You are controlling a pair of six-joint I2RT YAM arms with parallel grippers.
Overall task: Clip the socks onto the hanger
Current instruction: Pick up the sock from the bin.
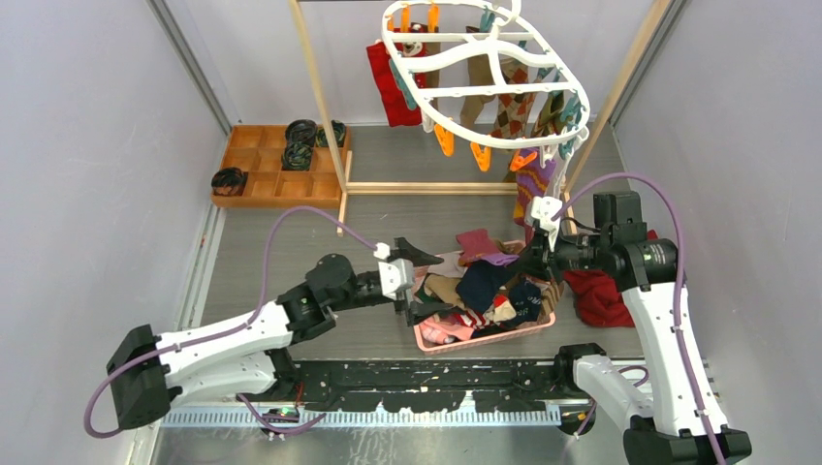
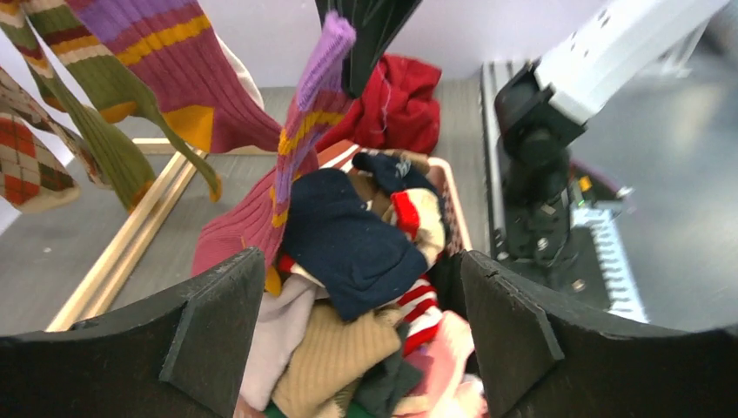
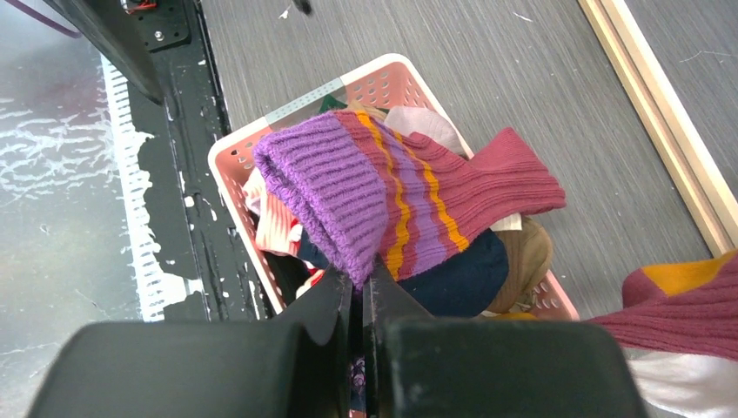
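The white oval hanger (image 1: pixel 482 89) hangs at the back with orange and teal pegs, and several socks (image 1: pixel 513 114) are clipped to it. A pink basket (image 1: pixel 485 338) holds a heap of socks (image 2: pixel 348 239). My right gripper (image 3: pixel 358 283) is shut on the purple cuff of a maroon, purple and orange striped sock (image 3: pixel 418 200). It holds the sock just above the heap, with the foot trailing onto the other socks. My left gripper (image 2: pixel 361 331) stands open at the basket's left side, over a navy and a tan sock, with nothing between its fingers.
A red cloth (image 1: pixel 596 295) lies right of the basket under the right arm. A wooden tray (image 1: pixel 254 174) with black rolls sits at the back left. The wooden rack's base rail (image 1: pixel 436 187) runs across the table behind the basket. Walls close in both sides.
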